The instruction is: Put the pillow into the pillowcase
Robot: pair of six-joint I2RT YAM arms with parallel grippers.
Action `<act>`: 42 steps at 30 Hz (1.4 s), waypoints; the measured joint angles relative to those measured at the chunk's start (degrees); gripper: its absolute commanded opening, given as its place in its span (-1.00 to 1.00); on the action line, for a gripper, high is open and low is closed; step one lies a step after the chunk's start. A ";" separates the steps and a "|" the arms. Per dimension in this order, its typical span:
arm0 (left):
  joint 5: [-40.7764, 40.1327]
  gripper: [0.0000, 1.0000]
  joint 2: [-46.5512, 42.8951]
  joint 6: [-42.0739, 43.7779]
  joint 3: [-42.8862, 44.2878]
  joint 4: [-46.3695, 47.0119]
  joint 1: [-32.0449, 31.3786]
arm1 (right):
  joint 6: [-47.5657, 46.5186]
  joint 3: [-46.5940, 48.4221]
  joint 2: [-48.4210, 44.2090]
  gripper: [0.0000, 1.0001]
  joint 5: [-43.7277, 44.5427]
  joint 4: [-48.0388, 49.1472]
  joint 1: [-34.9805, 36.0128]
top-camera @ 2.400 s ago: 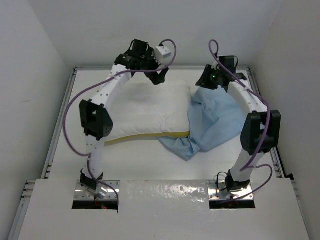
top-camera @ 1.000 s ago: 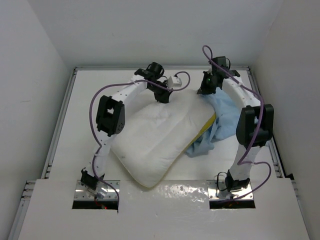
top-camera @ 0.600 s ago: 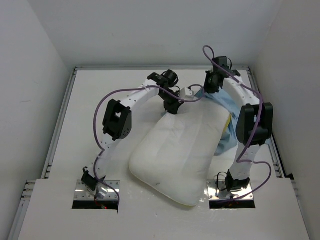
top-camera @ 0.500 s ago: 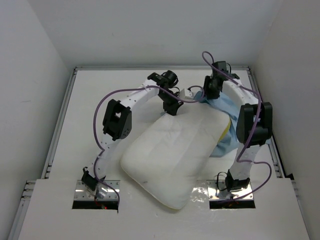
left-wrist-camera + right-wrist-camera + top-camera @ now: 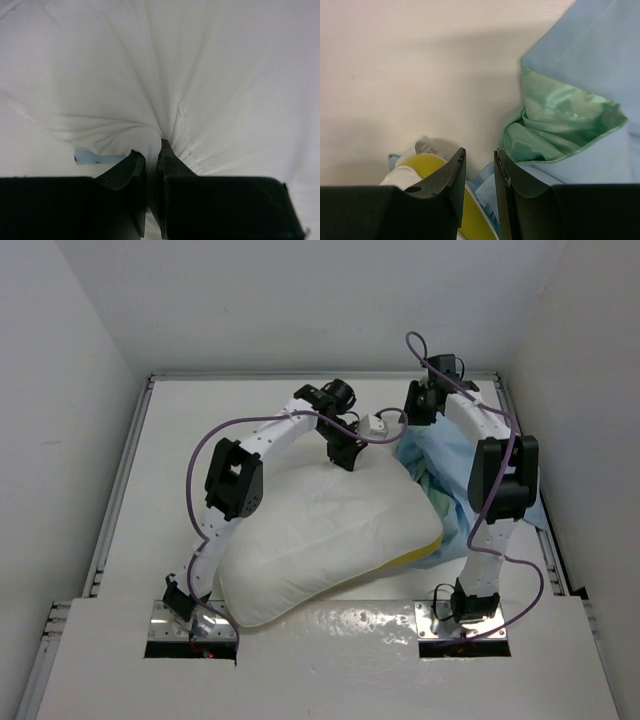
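A robot lab cell: plain white walls [image 5: 300, 310] box in a white tabletop [image 5: 170, 440], with two cabled arms [image 5: 262, 432] bolted to metal plates [image 5: 190, 625].

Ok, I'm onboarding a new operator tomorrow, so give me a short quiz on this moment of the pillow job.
1. True or false: the pillow is already inside the pillowcase.
2. What does the left gripper pinch? A) pillow fabric B) the pillowcase C) nothing
3. Fill in: in the right wrist view, the pillowcase fold beside the right gripper shows a shiny ____ side.
Key: 1 false; 2 A; 3 green.
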 measured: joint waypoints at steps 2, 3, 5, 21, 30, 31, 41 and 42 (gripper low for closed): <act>0.02 -1.00 0.00 -0.59 0.00 0.31 0.00 | -0.59 -0.31 0.81 -0.26 -1.55 -0.59 0.02; 0.02 -1.00 0.00 -0.90 0.00 0.33 0.00 | -1.01 -0.55 0.83 -0.20 -1.95 -1.18 0.07; 0.00 -1.00 0.00 -1.36 0.00 0.31 0.00 | -2.93 -0.63 0.83 0.06 -2.14 -2.71 0.22; 2.03 -1.00 0.07 -1.25 7.85 -6.21 -0.92 | -26.18 -4.90 -8.20 0.31 0.42 -10.58 0.31; 2.03 -1.00 0.07 -2.71 5.31 -3.72 -2.19 | -25.77 -3.74 0.52 -0.89 5.11 -5.60 2.62; 2.01 -1.00 0.07 -3.15 4.96 -3.21 -2.25 | -25.18 -3.74 0.63 -1.00 5.40 -4.57 2.80; -2.05 -1.00 0.44 -12.17 0.04 5.81 -3.15 | -22.05 -8.96 -6.80 -1.00 3.76 1.09 6.80; -2.86 -1.00 0.48 -13.35 -0.13 6.75 -3.19 | -22.75 -10.14 -8.79 -1.00 2.78 0.37 7.74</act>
